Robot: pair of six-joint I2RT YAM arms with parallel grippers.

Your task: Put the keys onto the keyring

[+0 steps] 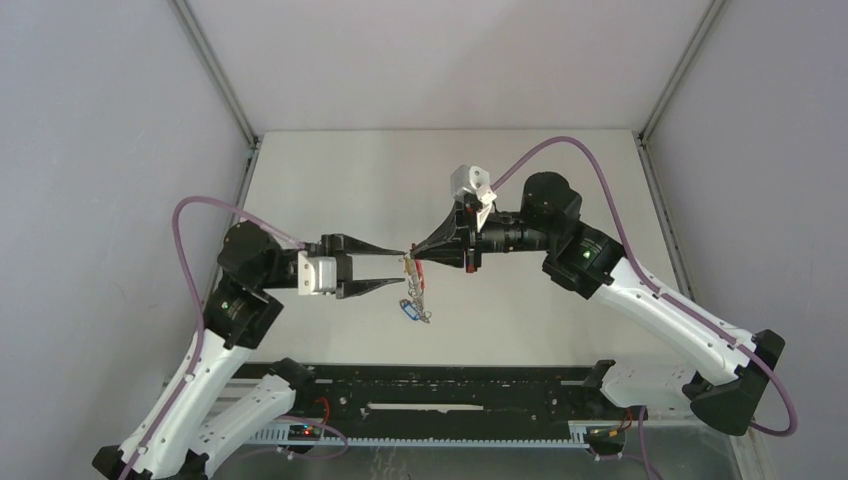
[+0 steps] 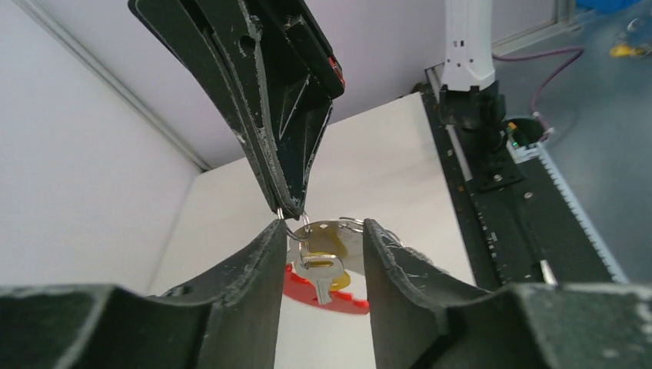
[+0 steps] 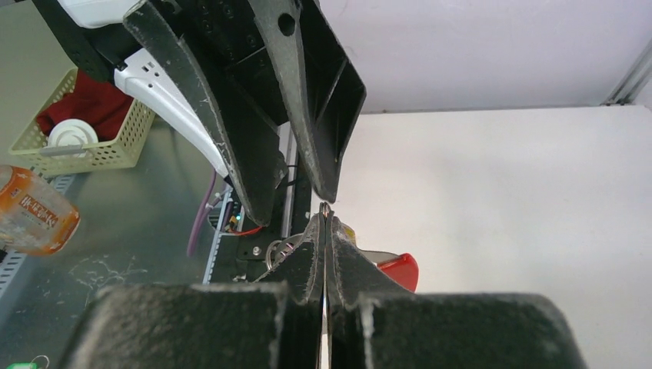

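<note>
Above the table, the right gripper is pinched tight on the keyring. The yellow key and the blue tag both seem to hang on it. The left gripper, half open, holds nothing.

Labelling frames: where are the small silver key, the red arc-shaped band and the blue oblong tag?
Small silver key (image 2: 321,269): left wrist view, head.
Red arc-shaped band (image 2: 298,286): left wrist view, left end.
Blue oblong tag (image 1: 409,309): top external view, middle.
</note>
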